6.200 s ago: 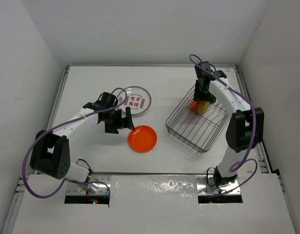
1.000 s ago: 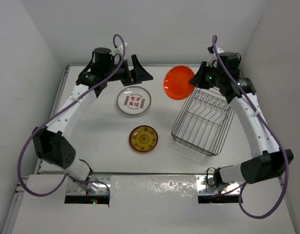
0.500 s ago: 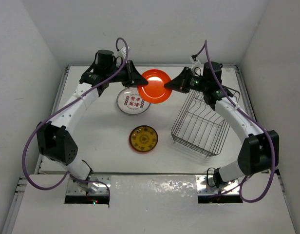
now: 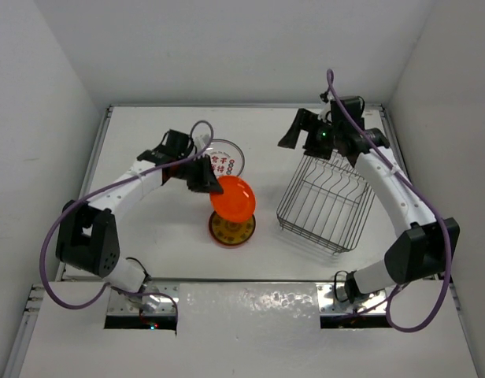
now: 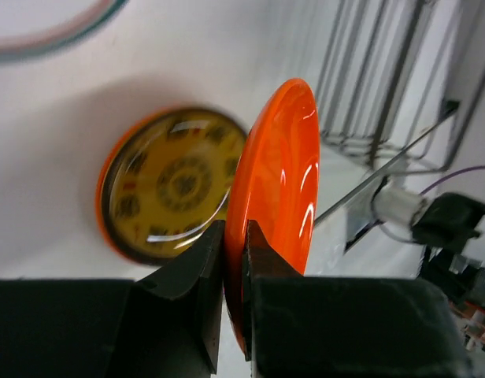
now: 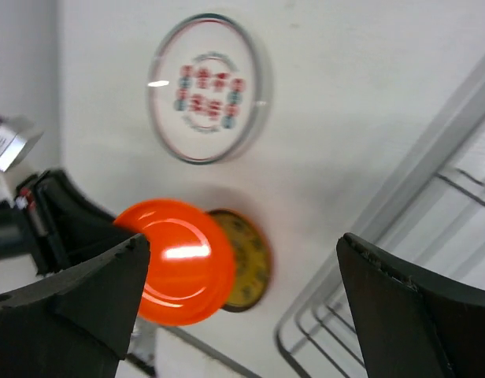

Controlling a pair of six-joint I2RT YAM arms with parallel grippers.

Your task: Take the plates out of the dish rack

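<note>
Passed leftward, the orange plate [image 4: 233, 197] hung mid-frame over the yellow plate [image 4: 228, 231], clamped in my left gripper [image 4: 209, 183]; right gripper [image 4: 296, 132] gaped, rack [image 4: 325, 197] looked empty, one set-down left.

I count four small round plates. Two are glossy orange: the upper orange plate [image 4: 233, 197] and the lower orange plate [image 5: 101, 206], which shows only as a rim. There is one yellow-olive patterned plate [image 4: 229, 228] and one white plate with red characters [image 4: 224, 161]. There is one dark wire dish rack [image 4: 325, 206]. Two white robot arms stand here, the left arm [image 4: 124, 197] and the right arm [image 4: 396, 189].
</note>
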